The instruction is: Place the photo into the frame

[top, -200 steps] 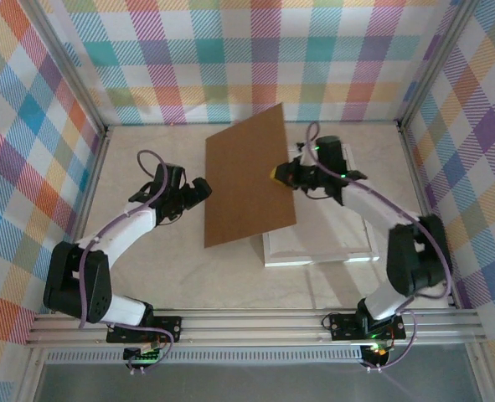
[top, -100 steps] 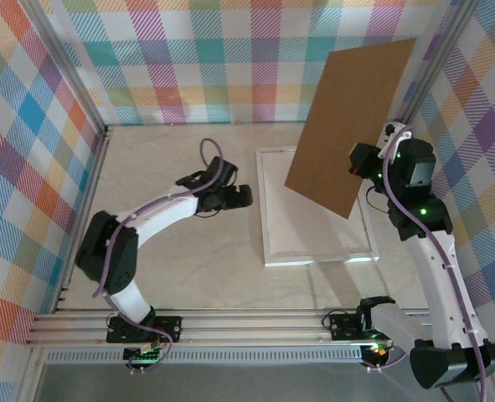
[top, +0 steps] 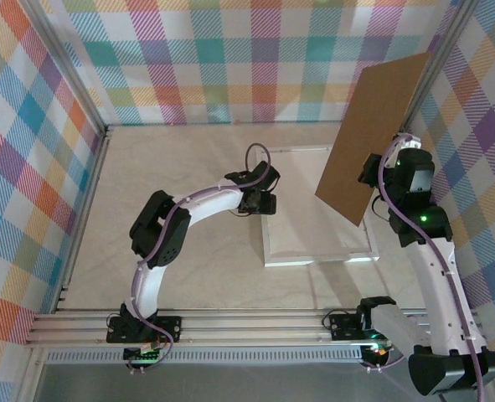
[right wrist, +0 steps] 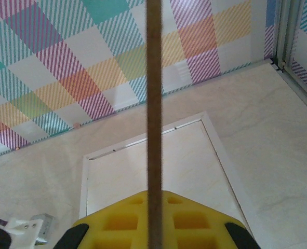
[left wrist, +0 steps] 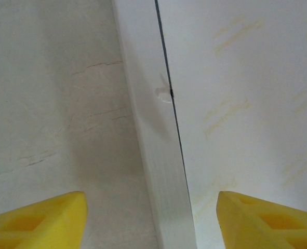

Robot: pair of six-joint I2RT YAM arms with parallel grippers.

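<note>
The frame lies flat on the table toward its right edge, the left gripper sits over the frame's left border with fingers spread either side of it, gripping nothing, and the right gripper is clamped on the brown backing board, raised and tilted by the right wall.

My left arm and right arm: white tubes, black joints, looping purple cables, green lights on the right, yellow fingers.

The top camera looks steeply down over the whole table; both wrist cameras, left far closer, share the frame.
</note>
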